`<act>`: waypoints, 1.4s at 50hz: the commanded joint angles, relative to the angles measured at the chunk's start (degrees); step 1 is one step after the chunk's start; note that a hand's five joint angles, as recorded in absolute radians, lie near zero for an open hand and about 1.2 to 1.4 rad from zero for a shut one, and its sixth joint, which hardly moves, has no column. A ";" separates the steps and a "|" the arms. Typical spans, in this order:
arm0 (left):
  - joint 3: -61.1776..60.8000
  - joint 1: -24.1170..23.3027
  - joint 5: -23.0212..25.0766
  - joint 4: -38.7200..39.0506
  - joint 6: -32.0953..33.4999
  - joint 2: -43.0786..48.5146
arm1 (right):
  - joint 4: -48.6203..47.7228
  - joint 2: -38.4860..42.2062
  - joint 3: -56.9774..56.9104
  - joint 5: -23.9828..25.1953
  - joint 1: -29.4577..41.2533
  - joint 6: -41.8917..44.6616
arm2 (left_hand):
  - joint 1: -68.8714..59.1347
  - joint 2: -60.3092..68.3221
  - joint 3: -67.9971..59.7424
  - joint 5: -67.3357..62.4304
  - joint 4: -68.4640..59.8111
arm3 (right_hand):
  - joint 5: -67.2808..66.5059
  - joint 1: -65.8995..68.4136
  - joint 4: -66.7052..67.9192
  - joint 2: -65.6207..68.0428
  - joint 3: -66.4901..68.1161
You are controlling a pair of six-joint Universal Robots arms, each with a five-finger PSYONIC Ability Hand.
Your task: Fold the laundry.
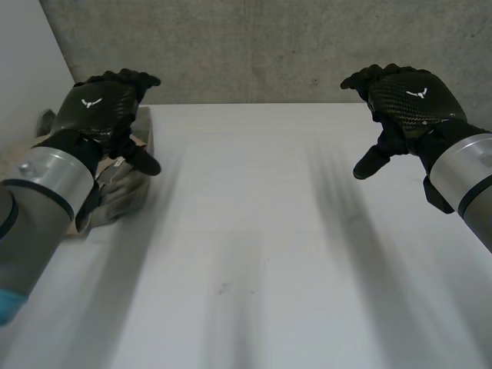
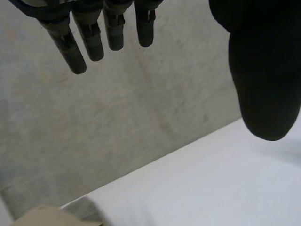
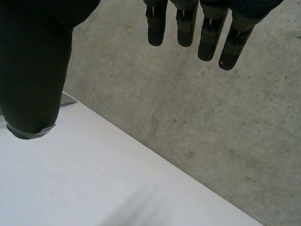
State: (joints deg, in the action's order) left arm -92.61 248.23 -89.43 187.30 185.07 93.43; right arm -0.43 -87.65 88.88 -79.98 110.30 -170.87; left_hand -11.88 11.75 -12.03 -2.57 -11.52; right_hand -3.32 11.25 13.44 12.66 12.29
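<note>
While the laundry (image 1: 123,192) lies as a crumpled beige and grey heap under the left hand (image 1: 104,104) and beside its wrist, neither hand has hold of it. In the left wrist view a beige bit of the heap (image 2: 42,216) shows well below the fingertips, at the far edge of the white surface (image 2: 211,188).

The left hand is released: its fingers (image 2: 94,42) reach out straight and its thumb (image 2: 263,70) stands well apart from them, with no cloth between. The left arm (image 1: 46,181) crosses the near part of the heap.

The right hand (image 1: 407,96) is well apart from the laundry, above the opposite side of the surface (image 1: 254,231). It too is released and grasps no cloth: its fingers (image 3: 186,23) are straight and its thumb (image 3: 33,70) is spread wide from them. Beyond both hands' fingertips rises a grey concrete wall (image 1: 269,46).
</note>
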 commanded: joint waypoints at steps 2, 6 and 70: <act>4.36 10.16 -0.49 -0.09 14.25 10.63 | -0.01 0.11 0.06 0.00 0.00 0.01 | 0.49 -0.36 0.64 1.18 0.13 | 3.32 -1.25 -3.44 -2.66 -2.29; 6.64 14.20 -0.22 0.00 21.71 15.89 | -0.01 0.81 0.06 0.00 0.00 0.01 | -0.18 0.31 -0.03 0.51 -0.55 | 3.32 -1.25 -3.44 -2.66 -2.29; 13.34 -14.18 4.96 7.83 -10.78 19.79 | 0.78 3.00 -4.16 0.44 -6.86 1.33 | 0.83 -0.70 0.98 1.52 0.47 | 3.32 -1.25 -3.44 -2.66 -2.29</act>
State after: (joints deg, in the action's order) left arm -76.61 227.35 -84.34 197.68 172.88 119.17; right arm -0.27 -86.44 84.79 -79.91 102.61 -169.71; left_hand -10.81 11.77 -12.16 -2.58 -11.62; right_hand -3.32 11.25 13.43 12.66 12.29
